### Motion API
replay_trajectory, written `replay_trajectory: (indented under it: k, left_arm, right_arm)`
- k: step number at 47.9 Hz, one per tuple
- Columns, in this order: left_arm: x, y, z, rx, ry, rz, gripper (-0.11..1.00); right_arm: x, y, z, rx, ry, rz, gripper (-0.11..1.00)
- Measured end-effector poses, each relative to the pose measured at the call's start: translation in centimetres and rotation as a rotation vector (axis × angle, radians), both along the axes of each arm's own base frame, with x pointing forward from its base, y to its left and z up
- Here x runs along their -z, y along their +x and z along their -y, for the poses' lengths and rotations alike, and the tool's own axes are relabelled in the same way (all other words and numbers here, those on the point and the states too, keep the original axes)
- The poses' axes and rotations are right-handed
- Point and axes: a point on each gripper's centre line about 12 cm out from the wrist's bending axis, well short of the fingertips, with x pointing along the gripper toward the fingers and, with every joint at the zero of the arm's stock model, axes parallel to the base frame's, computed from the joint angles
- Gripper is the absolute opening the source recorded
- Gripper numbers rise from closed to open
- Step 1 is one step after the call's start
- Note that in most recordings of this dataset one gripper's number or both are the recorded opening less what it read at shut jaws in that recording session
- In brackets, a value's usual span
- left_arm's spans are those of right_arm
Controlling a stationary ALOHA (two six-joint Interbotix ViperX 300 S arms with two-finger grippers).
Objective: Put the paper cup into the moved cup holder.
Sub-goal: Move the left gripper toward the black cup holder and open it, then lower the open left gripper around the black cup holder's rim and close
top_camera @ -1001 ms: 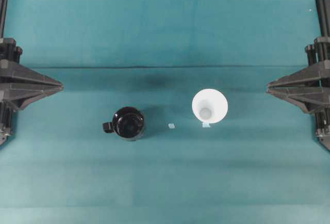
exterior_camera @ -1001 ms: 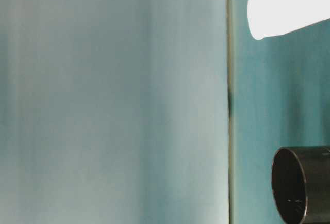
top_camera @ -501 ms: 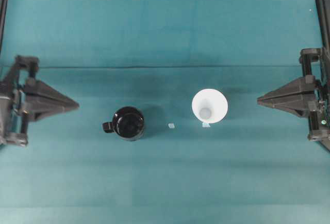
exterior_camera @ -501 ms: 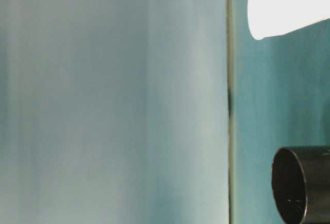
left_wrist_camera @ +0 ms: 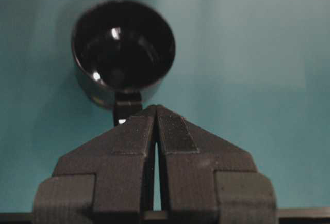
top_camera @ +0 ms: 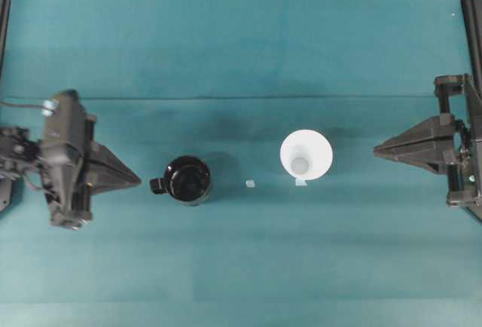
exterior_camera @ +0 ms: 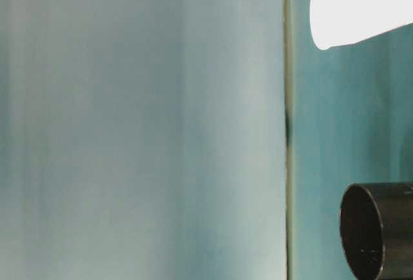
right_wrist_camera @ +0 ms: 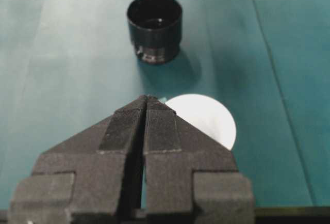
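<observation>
Overhead view: the left fingers (top_camera: 135, 181), pressed together and empty, have advanced to just beside the cup holder (top_camera: 187, 180); the right fingers (top_camera: 379, 148), also closed, wait near the paper cup (top_camera: 306, 154). Both cups stand apart on the bench (top_camera: 241, 267), so moving the holder looks imminent.

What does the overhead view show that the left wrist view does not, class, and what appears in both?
Only the overhead view shows the white paper cup standing upright, the right gripper shut beside it, and both arms at once. Only the left wrist view shows up close that the left gripper is shut, its tip just short of the holder's handle. Both show the black cup holder, empty and upright on the teal table, with a small pale scrap beyond it.
</observation>
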Motion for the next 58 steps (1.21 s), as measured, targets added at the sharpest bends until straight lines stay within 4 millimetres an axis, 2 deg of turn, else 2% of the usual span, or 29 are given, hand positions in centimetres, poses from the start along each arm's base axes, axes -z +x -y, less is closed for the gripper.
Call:
replay_trajectory:
  k: [6,15,36,38,41,49,53,55,58]
  left_arm:
    - [1.5,0.4,0.4,0.013,0.004,-0.06,0.0]
    - [2.4,0.4,0.4,0.012,0.006,-0.106,0.0]
    - [2.9,0.4,0.4,-0.016,-0.02,-0.136,0.03]
    - [2.9,0.4,0.3,-0.018,-0.021,-0.139,0.07]
    - [3.0,0.3,0.2,-0.023,-0.022,-0.141,0.19]
    - [3.3,0.1,0.1,-0.027,-0.024,-0.153,0.7]
    - [3.4,0.0,0.1,-0.041,-0.04,-0.157,0.89]
    - [3.5,0.0,0.1,-0.05,-0.048,-0.161,0.93]
    - [3.6,-0.1,0.1,-0.052,-0.051,-0.165,0.89]
  right_arm:
    - [0.2,-0.1,0.0,0.004,0.01,-0.015,-0.05]
    - [0.3,-0.1,0.0,0.003,0.011,-0.029,-0.05]
    - [0.4,-0.1,0.0,0.003,0.011,-0.032,-0.05]
    - [0.4,-0.1,0.0,0.003,0.011,-0.032,-0.05]
    - [0.4,-0.1,0.0,0.003,0.011,-0.032,-0.05]
    - [0.4,-0.1,0.0,0.003,0.011,-0.032,-0.05]
    - [0.3,-0.1,0.0,0.003,0.011,-0.031,-0.05]
    - [0.4,-0.1,0.0,0.003,0.011,-0.032,-0.05]
    - [0.4,-0.1,0.0,0.003,0.011,-0.032,-0.05]
